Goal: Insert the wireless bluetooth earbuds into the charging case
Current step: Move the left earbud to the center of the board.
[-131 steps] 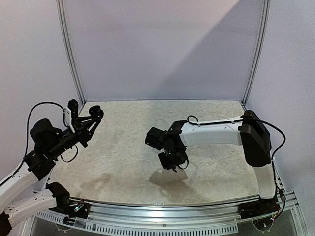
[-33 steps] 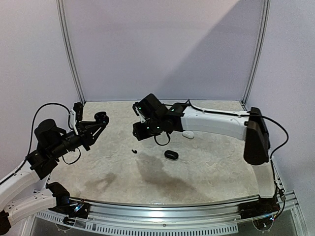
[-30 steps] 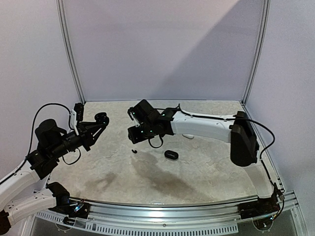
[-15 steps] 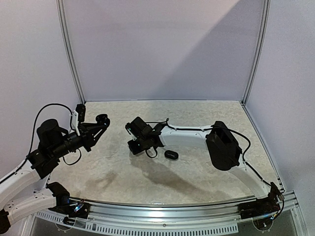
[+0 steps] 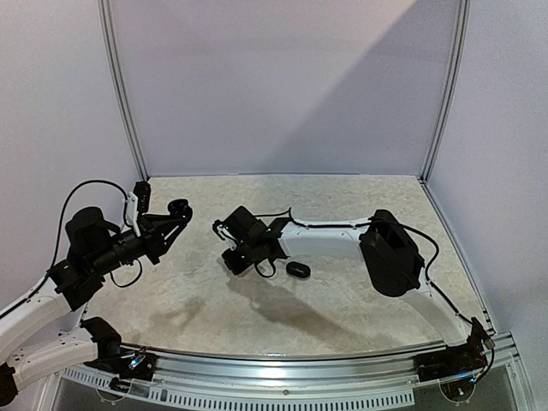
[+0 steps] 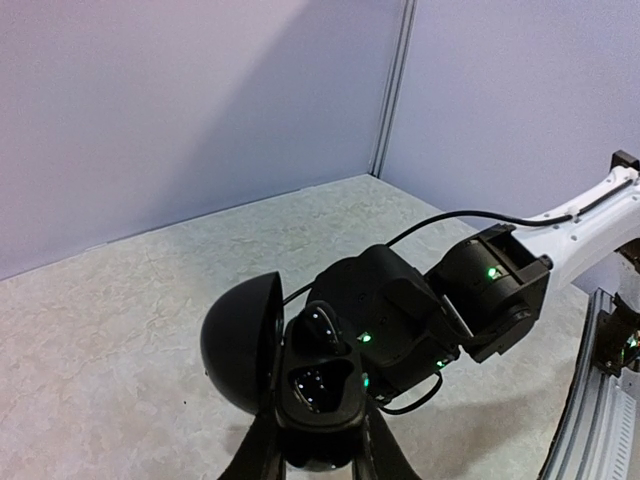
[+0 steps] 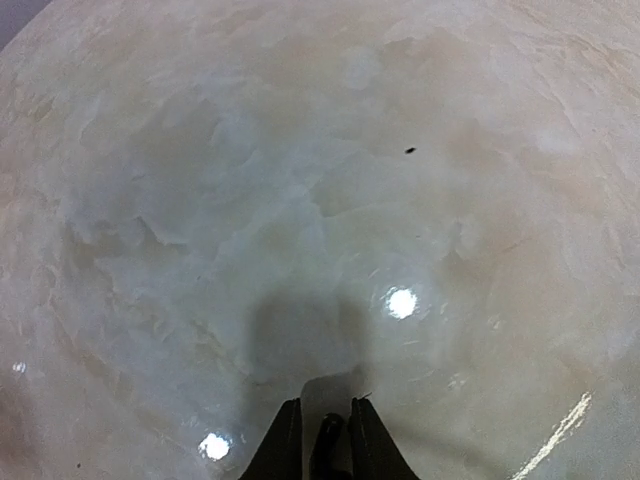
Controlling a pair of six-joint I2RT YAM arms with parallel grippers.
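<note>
The earbud (image 7: 328, 440) is a tiny glossy black speck, low on the pale marbled tabletop (image 7: 300, 190) left of centre, not yet gripped by the closing right pincer (image 7: 325, 428), whose 2 fingers stand narrow on either side of it. Off to the left, the left pincer (image 6: 322, 436) is clamped on the open case (image 6: 318, 388), raised above the tabletop: it is black and shiny, its round lid swung back to the left and its wells facing up. A small black oval thing (image 5: 297, 270) lies on the tabletop just right of the right pincer.
</note>
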